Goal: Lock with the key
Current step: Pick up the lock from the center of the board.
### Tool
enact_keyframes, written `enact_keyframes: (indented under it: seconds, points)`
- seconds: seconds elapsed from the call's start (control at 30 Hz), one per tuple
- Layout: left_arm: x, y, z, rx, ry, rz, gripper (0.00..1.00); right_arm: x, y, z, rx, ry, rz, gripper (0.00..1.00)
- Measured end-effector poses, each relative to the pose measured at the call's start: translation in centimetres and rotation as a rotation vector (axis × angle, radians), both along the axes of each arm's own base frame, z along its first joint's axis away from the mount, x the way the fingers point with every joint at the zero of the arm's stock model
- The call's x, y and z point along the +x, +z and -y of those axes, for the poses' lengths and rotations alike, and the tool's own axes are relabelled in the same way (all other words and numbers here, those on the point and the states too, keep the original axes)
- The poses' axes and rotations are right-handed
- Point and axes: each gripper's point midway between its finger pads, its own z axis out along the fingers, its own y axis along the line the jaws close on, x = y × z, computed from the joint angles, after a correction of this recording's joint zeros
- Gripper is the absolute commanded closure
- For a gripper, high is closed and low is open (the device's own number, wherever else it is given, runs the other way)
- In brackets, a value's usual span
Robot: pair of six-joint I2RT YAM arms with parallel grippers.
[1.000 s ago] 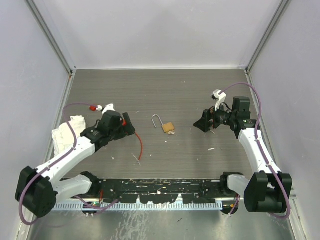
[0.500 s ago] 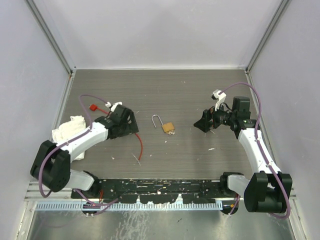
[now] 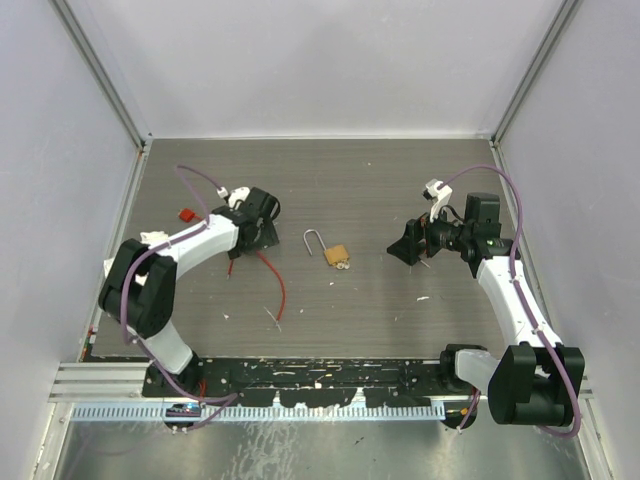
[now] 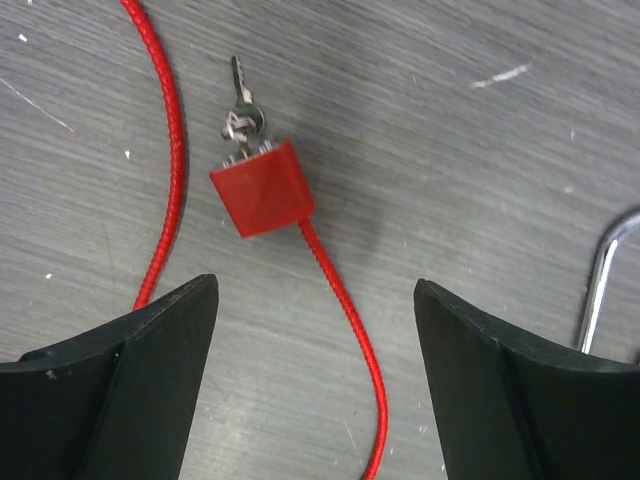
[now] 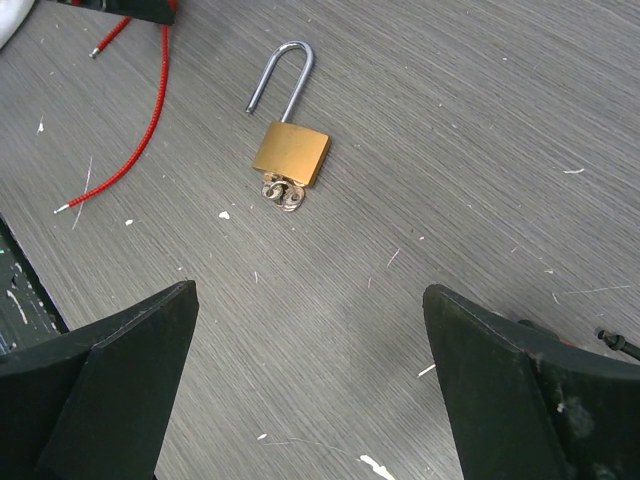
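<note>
A brass padlock (image 3: 337, 255) (image 5: 291, 153) lies mid-table with its steel shackle (image 5: 283, 70) swung open. A small silvery cluster (image 5: 283, 192) sits at its bottom end. In the left wrist view the key (image 4: 240, 98), small and silver, hangs by a ring from a red tag (image 4: 262, 188). A red cord (image 4: 352, 330) trails from the tag. My left gripper (image 3: 262, 232) (image 4: 316, 285) hovers open just short of the tag, the cord running between its fingers. My right gripper (image 3: 405, 245) (image 5: 309, 288) is open and holds nothing, right of the padlock.
The red cord (image 3: 279, 290) runs toward the near edge left of the padlock. A small red piece (image 3: 186, 213) lies at the left, and a white cloth (image 3: 152, 238) shows behind my left arm. Walls close in the table (image 3: 330, 175) on three sides.
My left arm has stretched out and swung across the white cloth, carrying its gripper farther up the table over the red cord. The right arm and the padlock have not moved.
</note>
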Motion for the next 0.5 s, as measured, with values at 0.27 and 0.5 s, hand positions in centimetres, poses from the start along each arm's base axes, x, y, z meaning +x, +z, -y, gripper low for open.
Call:
enact_keyframes:
  seconds: [0.27,0.5]
  points:
    - [1.1,-1.4,-1.6,0.012,0.074,-0.027,0.28,0.0,0.0,0.0,0.001,0.001,0.0,0.0]
    - [2.4,-1.7,-2.8,-0.022,0.133,-0.013,0.34,0.0,0.0,0.0,0.001,0.001,-0.001,0.0]
